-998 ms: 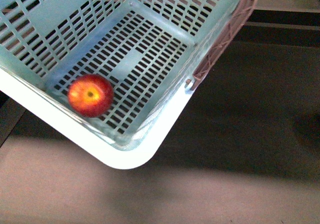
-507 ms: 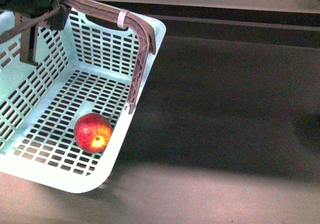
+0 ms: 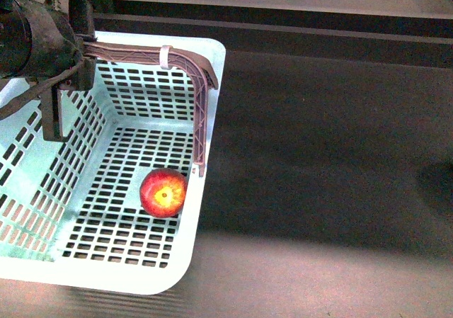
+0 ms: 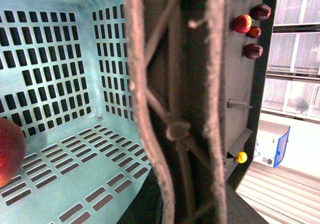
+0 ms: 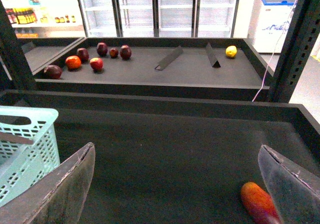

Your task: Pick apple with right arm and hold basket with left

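The left end effector (image 3: 79, 50) is clamping the handle (image 3: 141, 52), steadying the basket (image 3: 173, 270) with the apple (image 3: 163, 192) resting inside. The right end effector (image 5: 176, 149) is hovering empty, fingers (image 5: 60, 189) apart.

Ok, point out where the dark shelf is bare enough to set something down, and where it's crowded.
The widest bare patch is the dark mat right of the basket. The basket floor left of the apple is bare too. Beside the right gripper, an orange-red fruit takes one spot. The far tray is crowded with fruit at one end.
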You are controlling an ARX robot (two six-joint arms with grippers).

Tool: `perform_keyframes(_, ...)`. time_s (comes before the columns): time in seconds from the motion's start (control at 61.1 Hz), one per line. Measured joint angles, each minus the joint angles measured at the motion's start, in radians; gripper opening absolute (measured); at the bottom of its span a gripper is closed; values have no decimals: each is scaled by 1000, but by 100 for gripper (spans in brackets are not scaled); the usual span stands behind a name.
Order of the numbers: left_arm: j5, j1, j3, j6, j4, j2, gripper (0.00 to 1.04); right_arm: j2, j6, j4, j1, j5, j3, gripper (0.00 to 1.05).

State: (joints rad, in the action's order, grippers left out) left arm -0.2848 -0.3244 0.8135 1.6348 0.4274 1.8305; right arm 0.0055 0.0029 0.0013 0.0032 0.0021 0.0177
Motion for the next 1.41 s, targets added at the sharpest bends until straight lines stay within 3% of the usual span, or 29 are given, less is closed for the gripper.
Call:
perform_keyframes(0.278, 13, 7, 9, 14, -71, -18, 7, 0, 0, 0, 0, 0, 0, 96)
perform_keyframes(0.589, 11, -6, 24, -18, -212, -90, 59, 0, 0, 0, 0, 0, 0, 96)
perform_keyframes(0.671, -49, -29, 24, -10, -267, -180, 76, 0, 0, 0, 0, 0, 0, 96)
perform_keyframes(0.72, -133, -58, 24, -7, -341, -270, 90, 0, 0, 0, 0, 0, 0, 96)
perform_keyframes(0.785, -190, -83, 22, 5, -381, -337, 99, 0, 0, 0, 0, 0, 0, 96)
perform_keyframes(0.834, -244, -111, 23, 13, -443, -407, 97, 0, 0, 0, 0, 0, 0, 96)
perform_keyframes(0.932, -245, -120, 21, 9, -452, -423, 98, 0, 0, 0, 0, 0, 0, 96)
perform_keyframes(0.965, -204, -109, -29, -103, -301, -423, 92, 0, 0, 0, 0, 0, 0, 96)
perform_keyframes(1.047, -72, -57, -264, -681, 214, -466, 72, 0, 0, 0, 0, 1, 0, 96)
perform_keyframes(1.112, -32, -7, -383, -1139, 404, -548, 56, 0, 0, 0, 0, 0, 0, 96)
perform_keyframes(1.21, 8, 42, -464, -1432, 430, -634, 38, 0, 0, 0, 0, 0, 0, 96)
perform_keyframes(1.407, 92, 121, -599, -1593, 413, -768, 3, 0, 0, 0, 0, 0, 0, 96)
